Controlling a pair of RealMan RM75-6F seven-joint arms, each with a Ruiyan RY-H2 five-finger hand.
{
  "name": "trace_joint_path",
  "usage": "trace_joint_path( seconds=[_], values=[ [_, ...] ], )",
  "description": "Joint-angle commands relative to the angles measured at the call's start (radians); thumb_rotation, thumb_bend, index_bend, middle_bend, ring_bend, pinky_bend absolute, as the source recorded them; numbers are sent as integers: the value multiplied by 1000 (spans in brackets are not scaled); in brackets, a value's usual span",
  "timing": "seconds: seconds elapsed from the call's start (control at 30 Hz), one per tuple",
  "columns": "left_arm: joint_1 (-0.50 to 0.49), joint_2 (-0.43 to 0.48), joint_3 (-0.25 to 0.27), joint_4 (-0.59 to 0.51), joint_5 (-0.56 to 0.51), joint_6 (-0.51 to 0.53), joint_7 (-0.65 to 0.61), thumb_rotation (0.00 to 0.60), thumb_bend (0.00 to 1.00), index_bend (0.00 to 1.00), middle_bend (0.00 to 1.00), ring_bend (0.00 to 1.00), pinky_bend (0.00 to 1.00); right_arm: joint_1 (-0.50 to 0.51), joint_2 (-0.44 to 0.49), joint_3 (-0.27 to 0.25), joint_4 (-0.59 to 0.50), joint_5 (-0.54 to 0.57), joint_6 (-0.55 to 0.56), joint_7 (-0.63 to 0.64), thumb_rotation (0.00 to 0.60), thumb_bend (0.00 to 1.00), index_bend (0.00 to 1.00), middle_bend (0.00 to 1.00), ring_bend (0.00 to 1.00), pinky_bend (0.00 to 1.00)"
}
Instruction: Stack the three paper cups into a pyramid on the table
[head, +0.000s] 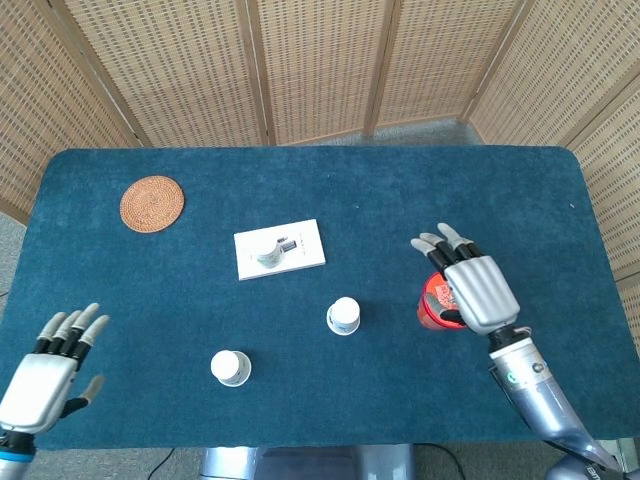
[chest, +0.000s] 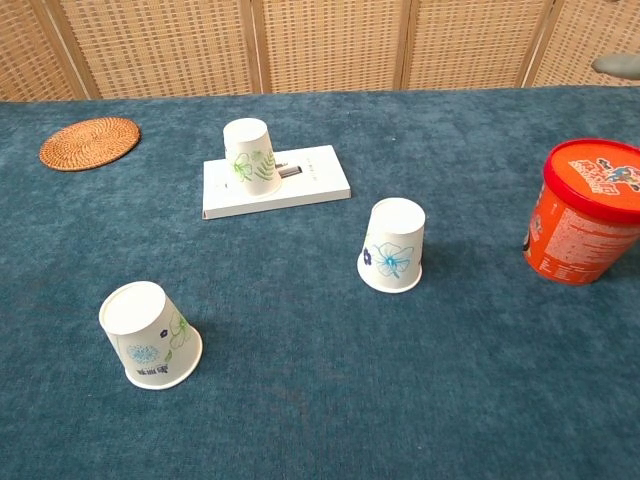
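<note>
Three cups (chest: 393, 245) (chest: 149, 334) (chest: 251, 156), upturned, well apart on desk (head: 520, 190); one on box (chest: 312, 178). Left hand (head: 45, 368), right hand (head: 477, 288): fingers spread wide, holding nothing.

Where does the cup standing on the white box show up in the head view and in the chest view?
Head view: cup left of centre, on the white box.
Chest view: cup upper left of centre, on the box's left part.
Shared landmark: woven coaster, to the cup's left.
</note>
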Motion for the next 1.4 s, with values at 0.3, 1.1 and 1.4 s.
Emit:
trace_joint_path(
  seconds=[0.3, 1.1, 1.4],
  values=[
    [-121, -59, -11, -72, -34, -198, 141, 600, 406, 0, 0, 0, 0, -63, 37, -9, 17, -36, -1, 62, 600, 388, 159, 184, 0, 224],
    [-260, -351, -29, -8, -159, -366, 355, 600, 406, 37, 0, 0, 94, -147, 79, 1, 48, -77, -6, 153, 600, 391, 159, 183, 0, 224],
    [-292, -423, -26, 59, -181, -381, 333, 600, 406, 147, 53, 68, 300, -158, 88, 12, 48, -72, -22, 168, 600, 391, 161, 183, 0, 224]
  ],
)
